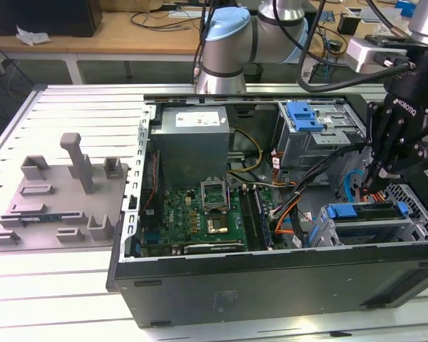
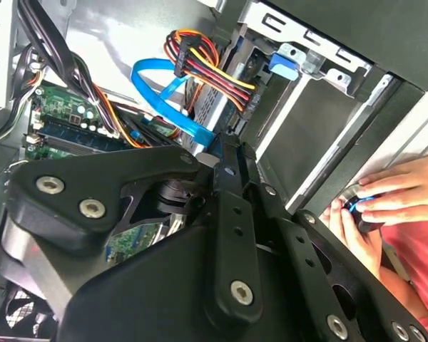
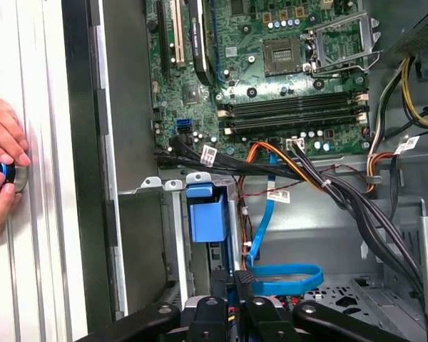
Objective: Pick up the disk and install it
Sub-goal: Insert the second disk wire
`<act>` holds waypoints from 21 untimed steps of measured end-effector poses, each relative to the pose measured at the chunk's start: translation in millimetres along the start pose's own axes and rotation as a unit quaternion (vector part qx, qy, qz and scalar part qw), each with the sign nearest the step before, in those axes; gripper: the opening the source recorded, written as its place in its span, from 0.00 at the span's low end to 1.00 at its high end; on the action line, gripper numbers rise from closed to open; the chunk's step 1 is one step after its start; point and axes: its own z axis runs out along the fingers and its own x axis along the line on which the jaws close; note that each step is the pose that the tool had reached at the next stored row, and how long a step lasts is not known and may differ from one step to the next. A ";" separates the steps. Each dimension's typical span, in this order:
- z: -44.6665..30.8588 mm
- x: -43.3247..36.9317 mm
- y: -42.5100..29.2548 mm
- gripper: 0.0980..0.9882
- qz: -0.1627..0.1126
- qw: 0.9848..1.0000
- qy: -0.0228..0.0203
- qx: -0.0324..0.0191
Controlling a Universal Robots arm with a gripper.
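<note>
You had the gripper [image 1: 372, 187] closed on a cable, just above the disk [image 1: 364, 211], which sat in the drive bay [image 1: 414, 214] at the exterior view's right. The disk was judged stiff, fairly heavy and shock-sensitive; its 2 blue frame edges offered the safest hold.

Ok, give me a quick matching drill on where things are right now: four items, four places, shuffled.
Column one:
1. gripper
2. power supply
3. grey fixture plate
4. hand

Column two:
A. inside the case, at its far wall
B. outside the case, on a small round knob
C. over the drive bays, at the exterior view's right
D. on the table, at the exterior view's left

Pairs: 1-C, 2-A, 3-D, 4-B
</note>
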 end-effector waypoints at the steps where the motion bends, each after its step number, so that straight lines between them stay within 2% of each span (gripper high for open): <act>1: 0.2 1.5 0.2 0.07 0.000 1.000 -0.001 0.001; 5: 1.7 9.4 0.1 0.07 0.000 1.000 -0.009 0.002; 7: 2.5 13.5 -0.1 0.07 0.000 1.000 -0.015 0.001; 9: 3.3 18.0 -0.5 0.07 0.000 1.000 -0.024 0.001; 12: 4.5 25.1 -1.1 0.07 0.000 0.999 -0.043 0.001; 13: 5.2 28.6 -1.4 0.07 -0.001 0.999 -0.053 0.001; 14: 5.8 31.6 -1.7 0.07 -0.001 0.998 -0.062 0.000; 15: 6.5 33.8 -2.0 0.07 -0.001 0.998 -0.068 0.000; 19: 8.7 36.6 -2.2 0.07 -0.002 0.997 -0.078 0.000; 21: 10.0 37.1 -2.3 0.07 -0.002 0.997 -0.081 -0.001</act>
